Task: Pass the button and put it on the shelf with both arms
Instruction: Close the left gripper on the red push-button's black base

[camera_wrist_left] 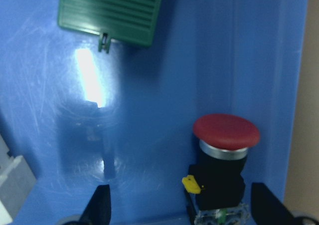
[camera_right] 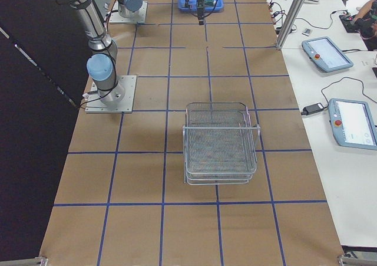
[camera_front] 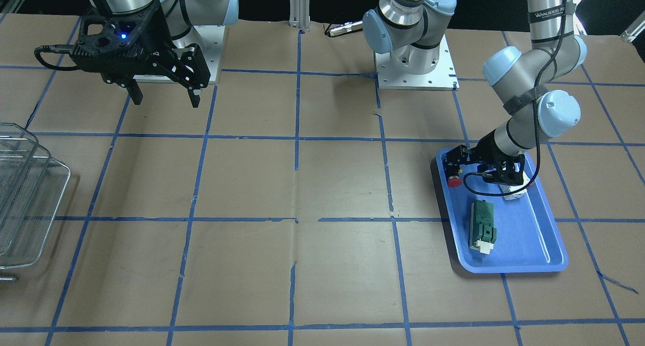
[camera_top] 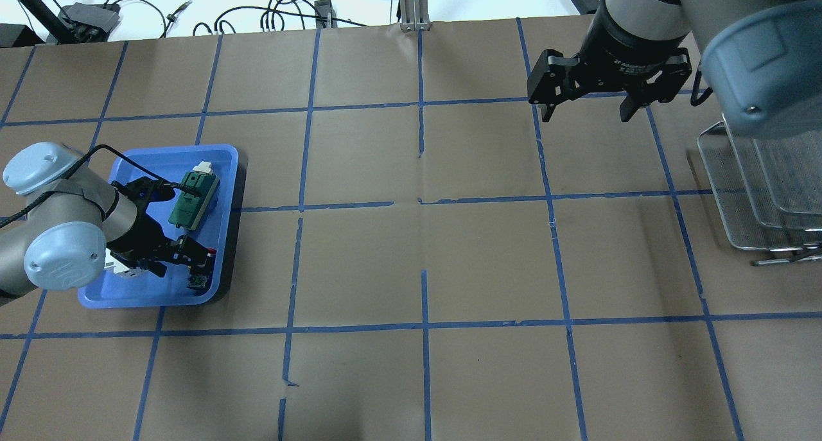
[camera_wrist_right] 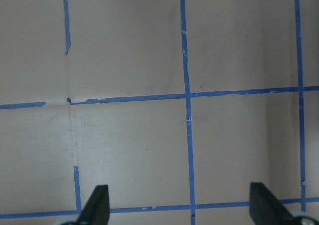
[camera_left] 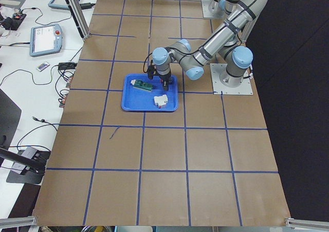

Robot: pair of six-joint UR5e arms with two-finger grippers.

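Button [camera_wrist_left: 222, 167] sits inside the left arm's [camera_front: 506, 134] spread jaws, just off-centre toward one side, red cap pointing away.

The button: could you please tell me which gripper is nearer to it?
Left. The left gripper is low in the tray, open, right at the button. The right gripper hangs open above the table, far off on the shelf's side.

Shelf [camera_front: 36, 209] half beyond the view's edge
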